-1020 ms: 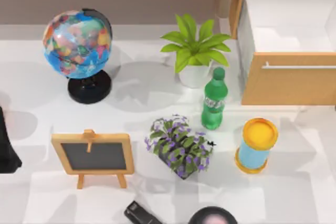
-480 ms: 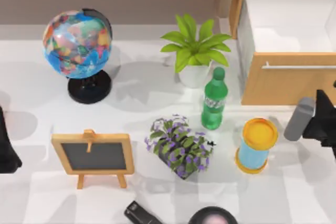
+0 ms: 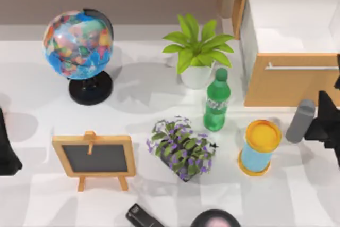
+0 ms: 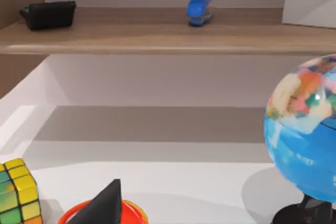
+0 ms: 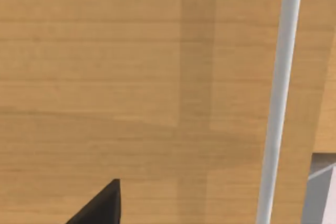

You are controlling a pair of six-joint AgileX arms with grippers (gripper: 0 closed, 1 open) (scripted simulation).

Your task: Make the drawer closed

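Drawer (image 3: 289,46) stands open; right tool (image 3: 325,123) beside its front, grip unreadable. Right wrist view adds the handle (image 5: 277,103) close up. Bottle (image 3: 258,146) near drawer.

Right arm (image 3: 325,122) at the table's three o'clock edge — matte black, angular housing, with a smooth grey cylindrical link (image 3: 300,121) jutting from it. Left arm (image 3: 6,150) at nine o'clock — a plain black slab. In each wrist view, a black wedge-shaped fingertip (image 5: 100,205).
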